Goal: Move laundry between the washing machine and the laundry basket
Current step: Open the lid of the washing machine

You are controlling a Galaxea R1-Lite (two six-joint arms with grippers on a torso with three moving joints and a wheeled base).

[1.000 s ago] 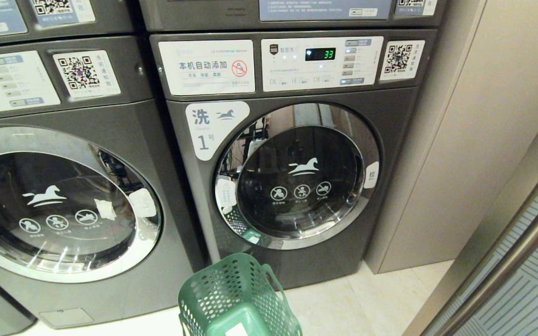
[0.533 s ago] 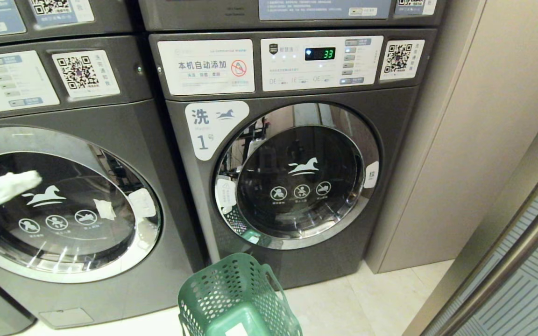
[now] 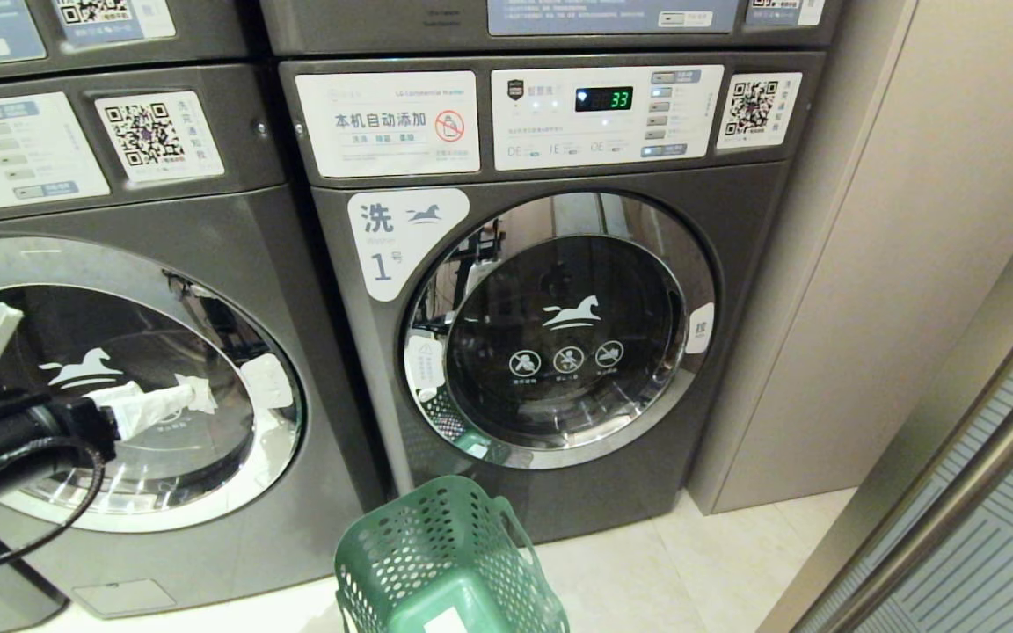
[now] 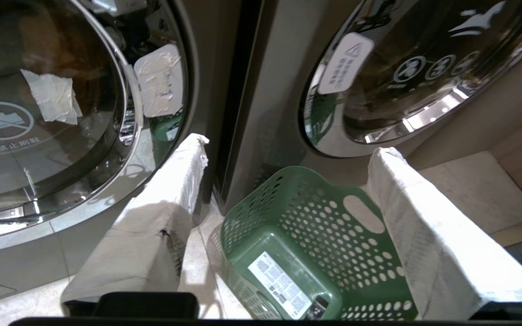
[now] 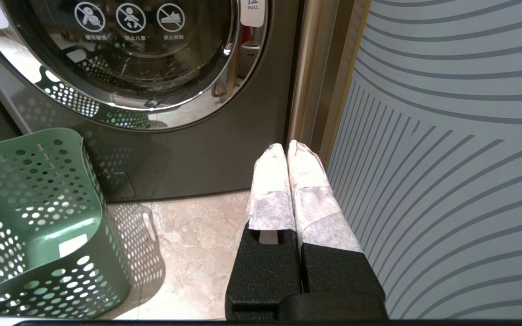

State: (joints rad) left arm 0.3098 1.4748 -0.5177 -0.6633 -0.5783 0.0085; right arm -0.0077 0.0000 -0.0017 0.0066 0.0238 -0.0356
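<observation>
The green perforated laundry basket [image 3: 449, 563] stands on the pale tiled floor [image 3: 700, 563] at the bottom centre of the head view, just before washing machine number 1 [image 3: 550, 290]; its lower part is cut off by the frame edge. It holds no laundry; only a white label shows on its bottom. The round machine door [image 3: 559, 330] is closed, and its dark, reflective glass hides the drum's contents. The left gripper [image 4: 288, 176] enters at the left edge before the neighbouring washer [image 3: 120, 369], jaws spread wide, holding nothing. The right gripper [image 5: 287, 149], seen only in its wrist view, hangs low beside a striped panel [image 5: 447, 158], its wrapped fingers [image 5: 270, 181] pressed together.
</observation>
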